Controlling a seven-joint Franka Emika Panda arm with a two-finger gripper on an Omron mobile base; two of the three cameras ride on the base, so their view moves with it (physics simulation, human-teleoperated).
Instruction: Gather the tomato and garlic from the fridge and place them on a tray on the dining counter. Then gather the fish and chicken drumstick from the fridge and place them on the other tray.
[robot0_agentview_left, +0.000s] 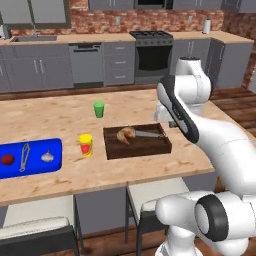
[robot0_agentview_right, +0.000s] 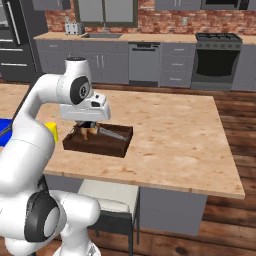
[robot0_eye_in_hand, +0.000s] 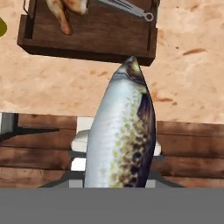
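Left to right on the dining counter (robot0_agentview_left: 60, 122): blue tray (robot0_agentview_left: 55, 145) held one tomato (robot0_agentview_left: 7, 159), one pair of tongs (robot0_agentview_left: 24, 156) and one garlic bulb (robot0_agentview_left: 47, 156); tray's left end was cut off by the frame edge. Next came one yellow cup with a red mark (robot0_agentview_left: 86, 145), one green cup (robot0_agentview_left: 99, 109), then the dark wooden tray (robot0_agentview_left: 137, 148) with one chicken drumstick (robot0_agentview_left: 126, 134) and one metal utensil (robot0_agentview_left: 148, 133) that looked like tongs, too small to be sure. Fish (robot0_eye_in_hand: 122, 131) was in the gripper (robot0_eye_in_hand: 114, 181), seen in the hand view: silvery-white belly, brown-speckled olive back, dark fin on one side, greenish snout pointing away toward the wooden tray's near wall. Jaws were closed narrow on its body; fingertips were hidden behind it, and its tail end was cut off at the bottom. The fish hung over the bare counter and edge, just short of the tray, not inside it. In the base views the fish was hidden by the arm and hand. Two stools (robot0_agentview_left: 150, 192) sat below the counter edge. Two trays total, one fish.
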